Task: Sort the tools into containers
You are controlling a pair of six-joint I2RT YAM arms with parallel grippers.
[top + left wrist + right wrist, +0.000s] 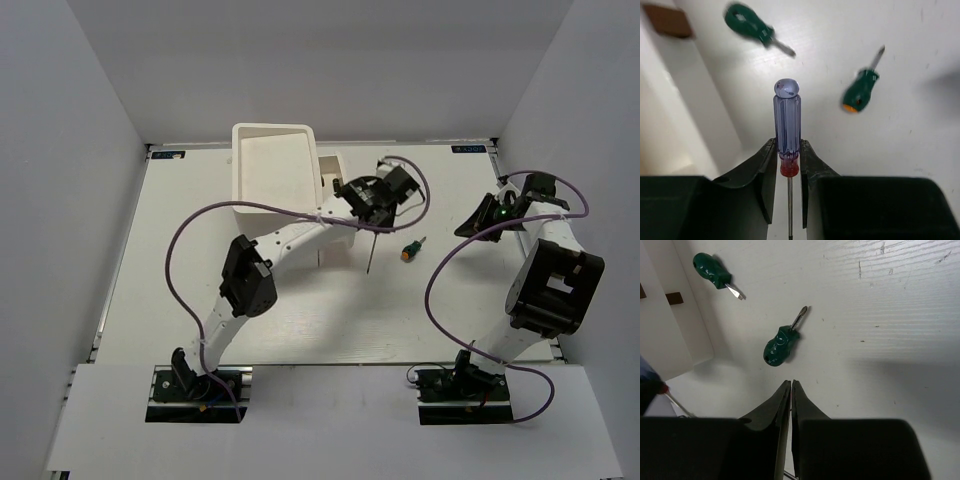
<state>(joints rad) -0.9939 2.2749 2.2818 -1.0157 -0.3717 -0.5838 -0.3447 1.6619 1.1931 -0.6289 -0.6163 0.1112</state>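
- The left end effector [788, 146] was clamped on the slim blue-handled screwdriver [787, 120], its jaws pinching the lower end of the handle at the red collar. The handle's rounded cap pointed away from the wrist and the thin shaft ran back between the fingers.
- In the top view that tool hung above the tabletop [330, 310], with the tall white bin [262, 216] at about 9 o'clock from it and the narrow white bin [335, 165] just beside the wrist.
- The right end effector [791, 385] was closed, its jaws all but touching. I could see nothing held between them.
- The green stubby screwdriver [747, 24] lay on the tabletop close to a bin wall, at about 11 o'clock from the right fingertips in the right wrist view.
- The orange-green stubby screwdriver [860, 91] lay flat just ahead of them at 12 o'clock, apart from the other tools.
- No pliers showed in any view.
- Handling, as I judge it: all three screwdrivers looked light and rigid. The blue handle's smooth fluted plastic could twist in a narrow pinch, so the collar grip seemed sound.
- The stubby ones look easiest to take across the fat handle, not by the short, slippery blade.
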